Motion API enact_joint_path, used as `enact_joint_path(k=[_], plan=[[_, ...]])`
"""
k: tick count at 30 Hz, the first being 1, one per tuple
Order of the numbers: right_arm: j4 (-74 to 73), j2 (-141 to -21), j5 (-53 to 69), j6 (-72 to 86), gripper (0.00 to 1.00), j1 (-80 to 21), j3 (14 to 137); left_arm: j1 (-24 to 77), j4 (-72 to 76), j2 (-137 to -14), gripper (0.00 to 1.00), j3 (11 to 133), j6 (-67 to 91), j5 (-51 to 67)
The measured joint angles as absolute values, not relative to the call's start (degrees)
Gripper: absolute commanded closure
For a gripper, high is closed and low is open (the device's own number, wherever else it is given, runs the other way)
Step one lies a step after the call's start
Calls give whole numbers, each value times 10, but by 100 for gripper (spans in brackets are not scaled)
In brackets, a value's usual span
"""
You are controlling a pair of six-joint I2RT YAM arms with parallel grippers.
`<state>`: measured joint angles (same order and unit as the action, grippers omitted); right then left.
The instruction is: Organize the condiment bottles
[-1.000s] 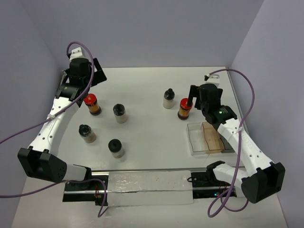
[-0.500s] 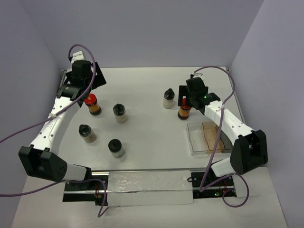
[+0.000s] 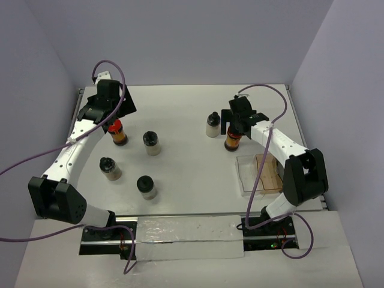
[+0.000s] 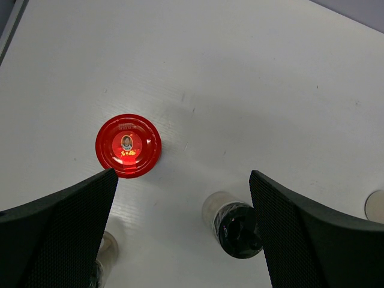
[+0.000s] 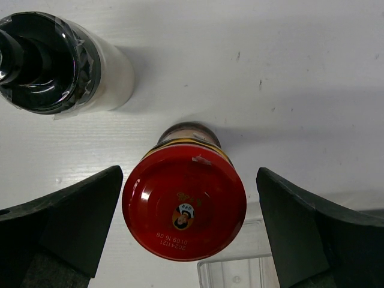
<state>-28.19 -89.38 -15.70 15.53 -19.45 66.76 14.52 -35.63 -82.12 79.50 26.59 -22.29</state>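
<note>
The left gripper (image 3: 115, 119) hangs over the far left part of the table (image 3: 180, 105) with its jaws spread wide, holding nothing. In the left wrist view (image 4: 183, 176) its 2 dark fingers (image 4: 60, 234) have a red cap by the left one and a black-capped bottle by the right one. The right gripper (image 3: 236, 123) hangs over the far right part, also wide apart and gripping nothing. In the right wrist view (image 5: 189, 173) its 2 fingers (image 5: 66, 222) stand on either side of a red cap, with a gap on each side.

A clear tray (image 3: 243, 177) lies on the right, nearer than the right gripper, with a brown strip (image 3: 270, 174) in it. One corner of the tray (image 5: 240, 273) shows just beside the red cap.

All 6 bottles stand upright on the table, none in the tray. The left red-capped bottle (image 3: 118, 133) is just below the left gripper. From the wrist, its cap (image 4: 128, 146) sits by one fingertip and not in the middle of the gap. The right red-capped bottle (image 3: 233, 139) (image 5: 184, 204) is centred between the right gripper's fingers. The right black-capped bottle (image 3: 213, 125) (image 5: 54, 63), with whitish contents, stands just left of it. The middle black-capped bottle (image 3: 152, 143) (image 4: 237, 222) is right of the left red-capped bottle. The left black-capped bottle (image 3: 109, 168) and the near black-capped bottle (image 3: 146, 186) stand nearer, apart from each other.
</note>
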Motion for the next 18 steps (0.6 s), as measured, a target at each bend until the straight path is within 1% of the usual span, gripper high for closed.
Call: enact_joint_path(k=[12,14,16,18], plan=[[-271,-920,-149,155,0,-194,670,145,-360,-822,1,785,278,-234],[-270,-926,-148,155,1,-195,672,145,-361,-822,1,784,279,-234],[-271,-927,-147,155,7,-195,672,145,-361,-822,0,783,279,-234],[-270,-927,-148,155,9,-195,672,145,-361,-822,0,783,279,-234]])
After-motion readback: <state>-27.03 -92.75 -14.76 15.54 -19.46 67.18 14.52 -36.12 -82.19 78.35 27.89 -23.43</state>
